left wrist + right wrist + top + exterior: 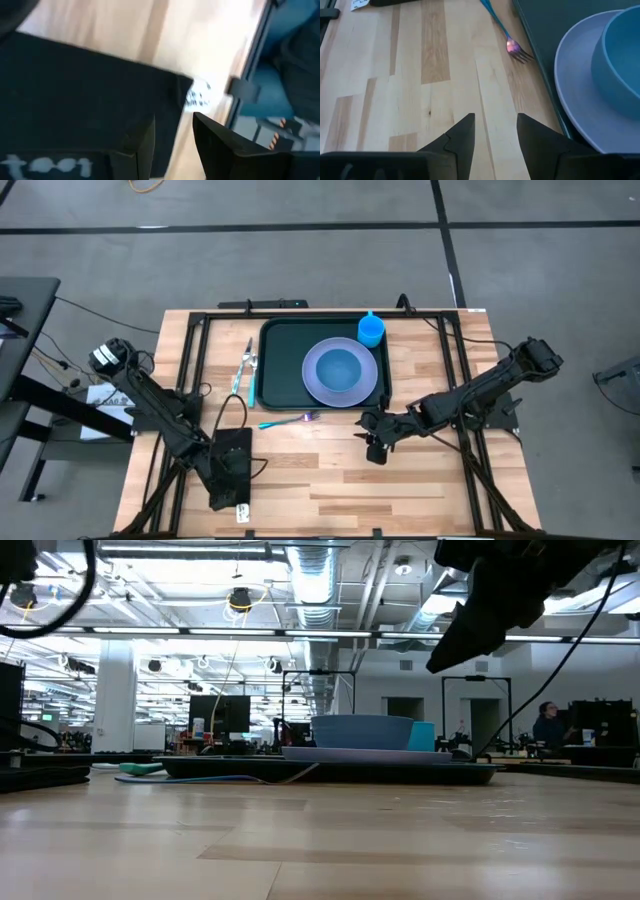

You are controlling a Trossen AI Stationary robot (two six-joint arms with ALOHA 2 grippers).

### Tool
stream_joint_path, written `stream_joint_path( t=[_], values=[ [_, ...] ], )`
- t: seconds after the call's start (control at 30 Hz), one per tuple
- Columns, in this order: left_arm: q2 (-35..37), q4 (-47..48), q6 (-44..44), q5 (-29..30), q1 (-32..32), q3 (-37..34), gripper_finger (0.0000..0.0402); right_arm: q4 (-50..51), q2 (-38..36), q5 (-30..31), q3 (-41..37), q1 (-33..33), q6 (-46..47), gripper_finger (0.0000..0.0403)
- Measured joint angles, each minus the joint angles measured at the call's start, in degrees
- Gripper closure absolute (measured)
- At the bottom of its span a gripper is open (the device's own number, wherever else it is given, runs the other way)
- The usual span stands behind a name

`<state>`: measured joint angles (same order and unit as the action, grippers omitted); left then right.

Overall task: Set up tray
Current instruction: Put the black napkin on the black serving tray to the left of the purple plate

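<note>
The dark green-black tray (283, 360) lies at the table's far middle. On it rests a lavender plate (318, 388) with a blue bowl (340, 365) in it, and a blue cup (371, 330) stands at the tray's far right corner. A teal-handled fork (512, 47) lies on the wood by the tray's near edge. My right gripper (495, 120) hovers open over bare wood just near of the tray's near right corner. My left gripper (172, 120) stands open above a flat black rectangle (232, 465) at the table's near left.
More cutlery (245, 370) lies on the wood left of the tray. The flat black rectangle has a white label (197, 95) at its near end. Black frame rails (195, 370) run along the table's left and right sides. Bare wood (320, 480) fills the near middle.
</note>
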<state>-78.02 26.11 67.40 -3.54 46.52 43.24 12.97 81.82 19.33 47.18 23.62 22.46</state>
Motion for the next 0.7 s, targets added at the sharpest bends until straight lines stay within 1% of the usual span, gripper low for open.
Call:
stream_joint_path(
  t=[0.17, 0.47, 0.7],
  values=[
    [-0.98, 0.0, 0.45, 2.35, 0.26, -0.02, 0.0267, 0.06, 0.0, 0.0, 0.0, 0.0, -0.01, 0.0266],
    [-0.89, -1.38, -0.2, 3.06, 2.77, -0.02, 0.0208, 0.25, 0.01, 0.0, 0.0, 0.0, -0.02, 0.0266],
    [-1.19, -3.08, -0.39, 8.78, 7.39, -0.02, 0.0201, 0.26, 0.02, 0.0, 0.0, 0.0, 0.0, 0.0264]
  ],
)
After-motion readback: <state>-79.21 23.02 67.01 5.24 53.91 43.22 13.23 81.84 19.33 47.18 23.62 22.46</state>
